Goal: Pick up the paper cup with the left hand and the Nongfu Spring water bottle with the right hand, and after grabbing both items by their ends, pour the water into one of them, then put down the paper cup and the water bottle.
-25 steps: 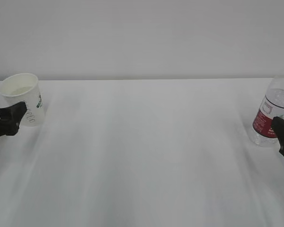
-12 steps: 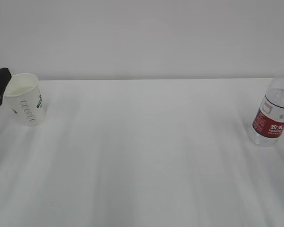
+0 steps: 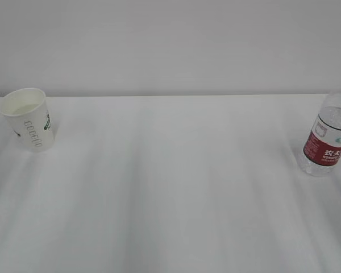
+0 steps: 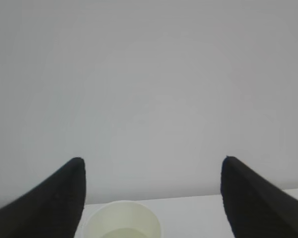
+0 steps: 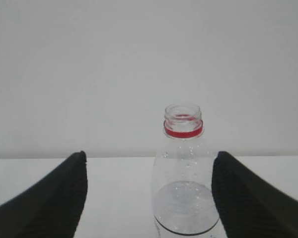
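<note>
Cup (image 3: 29,118), bottle (image 3: 327,134) upright, apart; fingers (image 4: 57,198) clear.

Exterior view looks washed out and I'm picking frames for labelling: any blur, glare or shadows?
Exterior view: flat, bright light; cup and bottle sharp, shadows faint. Left wrist view: soft, cup rim hazy. Right wrist view: bottle neck crisp, no glare.

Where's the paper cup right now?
The paper cup stands upright at the table's far left in the exterior view, opposite the bottle at the far right, with nothing touching it.
</note>
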Robot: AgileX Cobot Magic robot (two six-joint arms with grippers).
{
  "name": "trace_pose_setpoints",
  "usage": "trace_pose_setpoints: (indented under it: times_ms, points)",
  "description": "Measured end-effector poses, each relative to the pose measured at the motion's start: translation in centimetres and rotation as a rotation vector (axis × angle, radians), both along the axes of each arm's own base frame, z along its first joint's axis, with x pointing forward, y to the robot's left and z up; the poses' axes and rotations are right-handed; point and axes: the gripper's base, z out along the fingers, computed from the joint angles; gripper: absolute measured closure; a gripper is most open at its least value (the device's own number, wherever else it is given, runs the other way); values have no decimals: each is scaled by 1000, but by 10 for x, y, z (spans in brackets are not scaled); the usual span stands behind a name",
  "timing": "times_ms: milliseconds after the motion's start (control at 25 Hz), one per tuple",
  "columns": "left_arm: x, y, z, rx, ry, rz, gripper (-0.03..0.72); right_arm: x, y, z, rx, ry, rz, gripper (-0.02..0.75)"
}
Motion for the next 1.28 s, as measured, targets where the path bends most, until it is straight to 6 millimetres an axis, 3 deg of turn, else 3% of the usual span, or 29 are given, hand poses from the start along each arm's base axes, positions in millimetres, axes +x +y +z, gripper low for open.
trace_pose_setpoints:
  times_ms: [400, 720, 1280]
  points:
    - [-18, 1, 26, 13, -39, 10, 79, -13, 1, 16, 4, -29, -4, 150]
    - [-42, 2, 49, 27, -80, 21, 85, -24, 0, 42, -29, -33, -18, 149]
    - [-84, 4, 72, 64, -69, 49, 95, -53, 2, 51, -52, -4, -17, 149]
